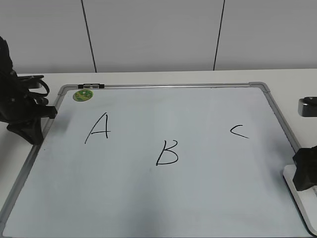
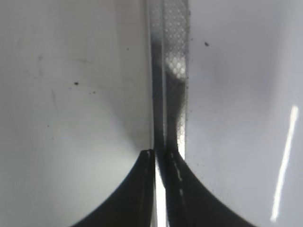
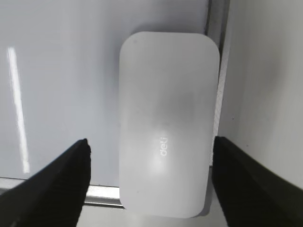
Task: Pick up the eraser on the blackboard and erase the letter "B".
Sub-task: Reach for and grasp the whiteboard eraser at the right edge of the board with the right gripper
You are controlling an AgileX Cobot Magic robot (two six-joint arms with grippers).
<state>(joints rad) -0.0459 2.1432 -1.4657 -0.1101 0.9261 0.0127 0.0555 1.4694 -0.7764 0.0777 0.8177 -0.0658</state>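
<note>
The blackboard (image 1: 163, 188) is a white dry-erase board with a grey frame, lying flat on the table. The black letter "B" (image 1: 167, 152) is drawn near its middle. The eraser (image 3: 165, 118), a white rounded block with small grey lettering, lies on the board's near right corner, across the frame; it also shows in the exterior view (image 1: 299, 204). My right gripper (image 3: 150, 142) is open, its jaws on either side of the eraser, apart from it; it also shows in the exterior view (image 1: 304, 174). My left gripper (image 2: 161, 153) is shut and empty over the board's left frame (image 2: 175, 47), at the left in the exterior view (image 1: 30, 135).
A black "A" (image 1: 98, 128) is left of the "B" and a small black "C" (image 1: 238, 131) to its right. A round green sticker (image 1: 82, 94) sits at the far left corner.
</note>
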